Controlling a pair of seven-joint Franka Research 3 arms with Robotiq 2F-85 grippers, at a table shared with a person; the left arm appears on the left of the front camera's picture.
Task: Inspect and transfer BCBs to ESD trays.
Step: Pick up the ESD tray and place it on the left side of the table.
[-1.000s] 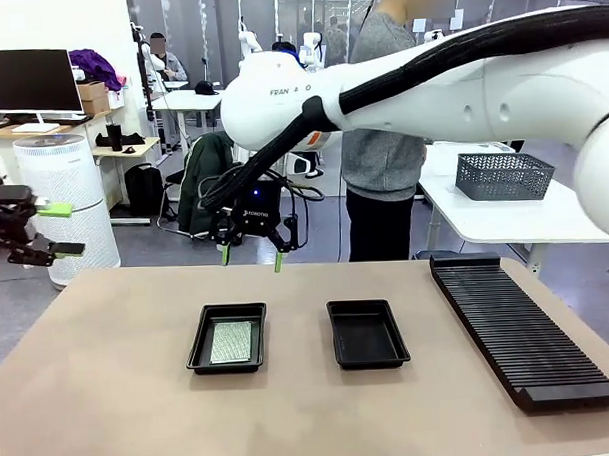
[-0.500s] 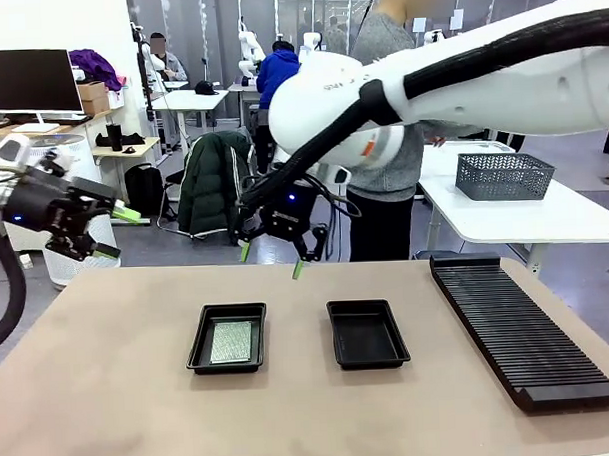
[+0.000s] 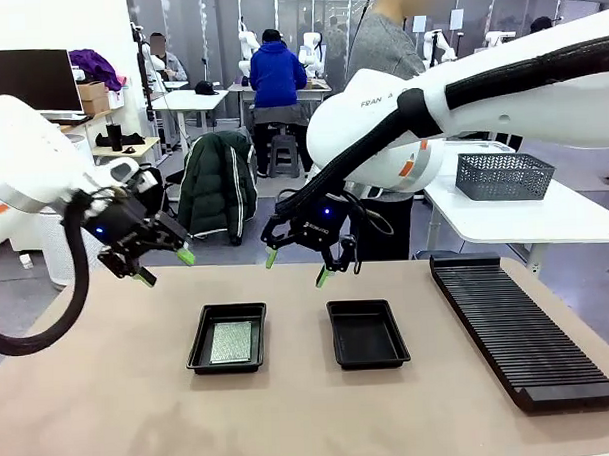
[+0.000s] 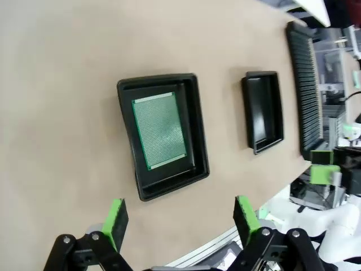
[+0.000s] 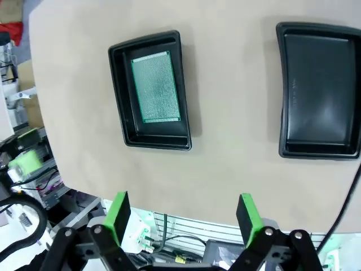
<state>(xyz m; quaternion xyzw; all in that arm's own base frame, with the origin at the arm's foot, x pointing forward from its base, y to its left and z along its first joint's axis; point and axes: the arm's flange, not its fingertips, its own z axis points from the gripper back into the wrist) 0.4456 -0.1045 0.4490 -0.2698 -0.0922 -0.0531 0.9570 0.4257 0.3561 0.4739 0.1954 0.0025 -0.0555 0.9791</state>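
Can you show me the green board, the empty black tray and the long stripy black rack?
green board [image 4: 159, 130]: left wrist view, middle of its face.
empty black tray [image 3: 366, 336]: front view, middle of its bare floor.
long black rack [image 3: 518, 331]: front view, middle of its ribbed top.

I am watching the ESD tray on the robot's right [image 5: 316, 90] running off the right edge of the right wrist view, its far rim being clipped; faint marks on its floor are reading too small for me to make out; in the front view the right arm [image 3: 519, 80] is crossing in front of the person [image 3: 377, 55] and hiding part of the torso; that arm and the left arm [image 3: 27, 148] are being cut by the picture's sides; the rack [image 3: 518, 326] is losing its near right corner there too; the BCB [image 3: 231, 342] is showing a surface pattern too fine to resolve; the left gripper [image 4: 179, 206] and right gripper [image 5: 181, 197] are having their knuckles cut by the bottom edges.
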